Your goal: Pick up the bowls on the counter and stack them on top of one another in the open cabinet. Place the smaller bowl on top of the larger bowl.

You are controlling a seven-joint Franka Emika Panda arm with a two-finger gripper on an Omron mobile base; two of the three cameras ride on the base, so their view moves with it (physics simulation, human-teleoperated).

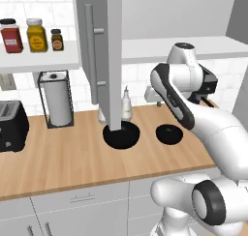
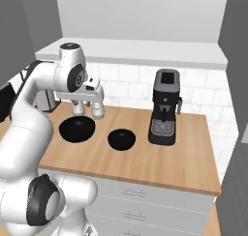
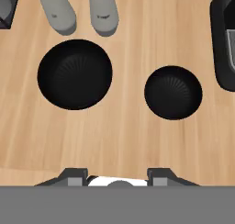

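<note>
Both bowls sit on the tabletop (image 3: 119, 140), side by side and a little apart, neither one lifted yet. The larger bowl (image 3: 75, 74) lies nearer the two pale bottles (image 3: 78, 9) by the wall; the smaller bowl (image 3: 173, 92) lies toward the coffee machine (image 2: 164, 107). The tool (image 3: 118, 176) hangs high above them, looking straight down, its two tips standing apart with nothing between them. From up there both bowls lie ahead of the tips, the larger off to one side and the smaller to the other, so the tool is centred over neither.

I would judge the step in hand to be choosing and reaching for the first bowl, and the larger one ought to go first, since it must sit underneath. To do it well, the arm should shift until one tip stands inside the rim and the other outside, then come down and pinch the wall. The bowl is too wide to span whole. It should approach from the side away from the bottles, which stand close to the far rim. The cabinet door (image 1: 99, 51) hangs just in front of the larger bowl in the left base view, so the lift will want care.
</note>
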